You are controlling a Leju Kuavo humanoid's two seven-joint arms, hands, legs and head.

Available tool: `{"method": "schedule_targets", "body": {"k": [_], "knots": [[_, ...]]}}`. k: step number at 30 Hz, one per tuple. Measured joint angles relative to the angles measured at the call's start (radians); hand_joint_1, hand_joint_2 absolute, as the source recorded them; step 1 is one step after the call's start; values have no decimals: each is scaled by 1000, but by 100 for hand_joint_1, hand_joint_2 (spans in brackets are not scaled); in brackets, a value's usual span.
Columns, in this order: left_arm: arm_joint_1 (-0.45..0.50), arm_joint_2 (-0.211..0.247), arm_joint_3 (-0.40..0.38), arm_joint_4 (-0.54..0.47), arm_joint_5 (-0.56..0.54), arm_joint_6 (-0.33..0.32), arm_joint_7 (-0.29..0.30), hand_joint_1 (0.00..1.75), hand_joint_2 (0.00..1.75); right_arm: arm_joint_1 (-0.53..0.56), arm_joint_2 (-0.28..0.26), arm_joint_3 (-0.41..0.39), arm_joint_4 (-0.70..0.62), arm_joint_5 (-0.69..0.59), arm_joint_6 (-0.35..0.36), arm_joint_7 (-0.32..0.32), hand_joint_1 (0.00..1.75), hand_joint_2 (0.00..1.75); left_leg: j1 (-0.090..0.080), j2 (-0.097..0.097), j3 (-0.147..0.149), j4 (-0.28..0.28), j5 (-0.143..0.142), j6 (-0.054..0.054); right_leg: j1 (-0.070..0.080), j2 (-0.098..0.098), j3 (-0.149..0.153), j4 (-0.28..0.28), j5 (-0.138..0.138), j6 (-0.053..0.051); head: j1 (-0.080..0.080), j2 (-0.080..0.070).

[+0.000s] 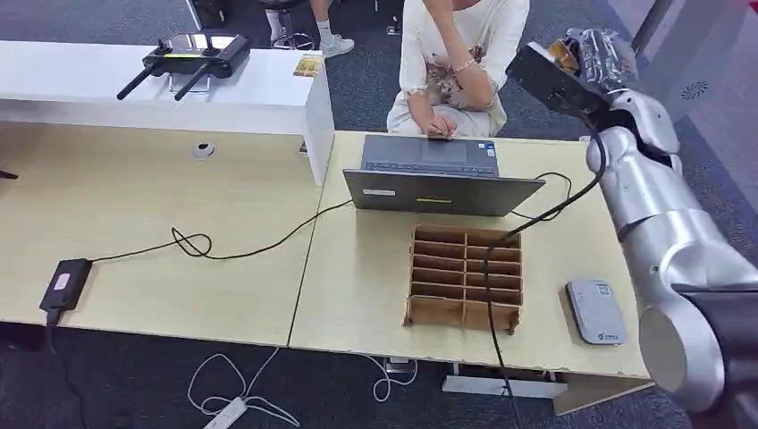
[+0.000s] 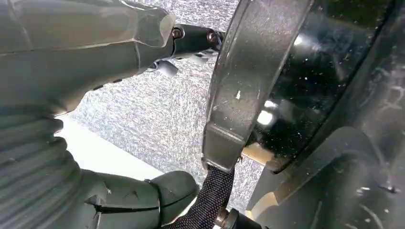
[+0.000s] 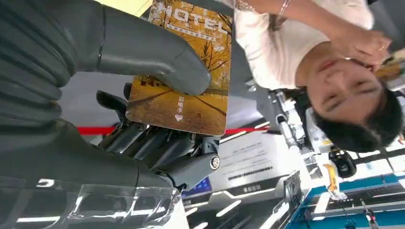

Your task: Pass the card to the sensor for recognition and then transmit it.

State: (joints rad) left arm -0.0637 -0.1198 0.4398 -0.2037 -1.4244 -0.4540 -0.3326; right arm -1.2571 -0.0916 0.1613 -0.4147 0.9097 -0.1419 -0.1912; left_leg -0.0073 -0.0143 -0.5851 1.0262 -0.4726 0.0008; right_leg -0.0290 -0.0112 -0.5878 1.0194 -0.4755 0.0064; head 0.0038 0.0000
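While the right hand (image 3: 157, 119) pinches a glossy, flat yellow card (image 3: 184, 71) under its thick grey thumb, the left hand's (image 2: 95, 95) grip cannot be told; a rounded grey sensor (image 1: 595, 311) lies on the table (image 1: 134, 223).

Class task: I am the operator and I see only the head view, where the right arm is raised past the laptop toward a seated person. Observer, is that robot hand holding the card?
Observer: Yes. In the right wrist view the right robot hand holds the hotel card, thumb pressed on its face.
Operator: What does the card look like?
Observer: Yellow autumn trees, with HOTEL printed along one end.
Operator: I cannot find the left robot hand.
Observer: The left wrist view shows the left robot hand over grey carpet, nothing visible in it; whether it is open I cannot tell.
Operator: Where is the sensor?
Observer: That is in your view: the grey card reader beside the divided wooden box.
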Motion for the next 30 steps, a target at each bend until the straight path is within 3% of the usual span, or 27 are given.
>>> {"method": "schedule_targets", "body": {"k": [5,11,21,25,30], "knots": [[2,-2,0,0,1,5,0,0,175,35,0,-69,-27,-103,54,-84,175,175,0,0,0,0,0,0,0,0,0,0,0,0,0,0],[3,-2,0,0,10,5,-1,0,175,86,-12,-132,-85,-271,217,-172,175,175,-1,0,0,0,0,0,-1,0,0,0,0,0,0,0],[9,-1,0,-2,26,7,-8,0,175,130,-44,-162,-143,-617,487,-205,175,175,-1,0,0,0,0,0,-1,0,0,0,0,0,0,0],[13,-1,0,-5,26,8,-16,0,175,177,-79,-162,-176,-794,571,-211,175,175,-1,0,0,0,0,0,-1,0,0,0,0,0,0,0],[15,2,0,-6,26,8,-24,0,175,222,-114,-161,-205,-909,637,-222,175,175,-1,0,0,0,0,1,-1,0,0,-1,0,0,0,0]]}}
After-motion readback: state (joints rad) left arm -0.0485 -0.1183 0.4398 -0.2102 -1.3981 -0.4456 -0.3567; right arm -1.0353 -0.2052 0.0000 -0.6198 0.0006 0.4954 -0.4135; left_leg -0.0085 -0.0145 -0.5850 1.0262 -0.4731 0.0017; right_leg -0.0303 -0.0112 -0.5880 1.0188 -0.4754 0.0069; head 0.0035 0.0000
